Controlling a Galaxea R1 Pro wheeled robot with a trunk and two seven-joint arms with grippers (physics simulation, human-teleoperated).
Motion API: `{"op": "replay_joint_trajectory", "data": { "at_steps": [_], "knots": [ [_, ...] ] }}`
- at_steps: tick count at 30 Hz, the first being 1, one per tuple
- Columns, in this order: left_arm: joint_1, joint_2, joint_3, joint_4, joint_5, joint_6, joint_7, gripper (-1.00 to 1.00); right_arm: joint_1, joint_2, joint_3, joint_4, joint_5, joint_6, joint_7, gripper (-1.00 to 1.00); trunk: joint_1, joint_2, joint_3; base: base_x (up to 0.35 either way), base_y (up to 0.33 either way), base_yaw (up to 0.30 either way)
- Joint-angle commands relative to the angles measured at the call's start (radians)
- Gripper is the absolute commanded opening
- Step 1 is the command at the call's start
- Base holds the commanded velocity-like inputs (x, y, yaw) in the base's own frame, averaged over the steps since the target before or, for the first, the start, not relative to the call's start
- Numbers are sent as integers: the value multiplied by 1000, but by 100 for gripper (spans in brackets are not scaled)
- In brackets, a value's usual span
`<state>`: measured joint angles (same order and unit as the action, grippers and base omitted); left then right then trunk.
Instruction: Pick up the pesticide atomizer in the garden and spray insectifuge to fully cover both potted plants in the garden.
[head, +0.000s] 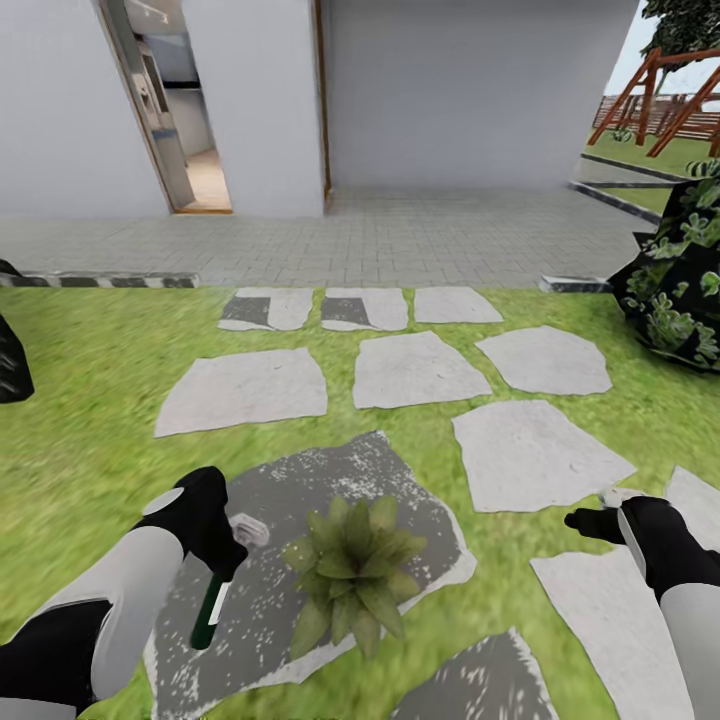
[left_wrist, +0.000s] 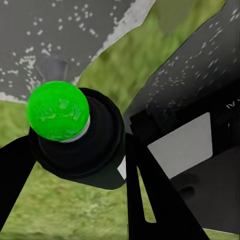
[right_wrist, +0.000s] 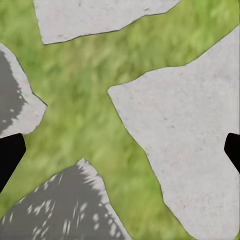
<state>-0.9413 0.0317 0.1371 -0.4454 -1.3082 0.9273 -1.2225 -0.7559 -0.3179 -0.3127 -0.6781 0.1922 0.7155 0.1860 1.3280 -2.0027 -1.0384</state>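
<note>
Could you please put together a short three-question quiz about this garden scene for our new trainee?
1. True or false: the left gripper holds the spray bottle.
2. What colour is the round cap on top of the bottle in the left wrist view? A) red B) green C) white
3. Fill in: the potted plant stands on a dark grey ____, just right of the bottle.

Key
1. True: its jaws are closed around the bottle's black body.
2. B, green.
3. Stone. The right gripper is apart from it, over the grass and paler stones, with jaws spread and nothing between them.
</note>
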Motion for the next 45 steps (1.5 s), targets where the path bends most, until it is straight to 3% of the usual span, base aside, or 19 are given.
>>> {"op": "replay_joint_trajectory", "data": {
  "at_steps": [1,11,13,15,18,31,45],
  "knots": [
    [-1,-1,7,-1,-11,5,-8,-100,0,0,-3,-1,10,4,9,100,0,0,-1,-2,0,103],
    [-1,-2,7,-1,-5,7,-9,-100,0,2,-2,-1,12,3,9,100,0,0,-2,-173,-149,88],
    [-1,-2,6,-1,15,6,-9,-100,0,2,-3,-1,12,3,9,100,0,0,-2,-252,-205,238],
    [-1,-2,6,-1,70,6,-8,-100,0,2,-3,-1,12,2,9,100,0,0,-2,-230,-243,243],
    [-1,-2,6,-1,89,5,-8,-100,0,2,-3,-1,12,2,9,100,0,0,-2,-224,-265,244],
    [-1,-2,6,-1,94,5,-8,-100,-1,2,-2,-1,12,2,8,100,0,0,-2,-45,-298,217],
    [-1,-4,-1,-1,89,8,-11,-100,0,2,-2,-1,12,2,7,100,0,0,-2,0,-15,119]
  ]
}}
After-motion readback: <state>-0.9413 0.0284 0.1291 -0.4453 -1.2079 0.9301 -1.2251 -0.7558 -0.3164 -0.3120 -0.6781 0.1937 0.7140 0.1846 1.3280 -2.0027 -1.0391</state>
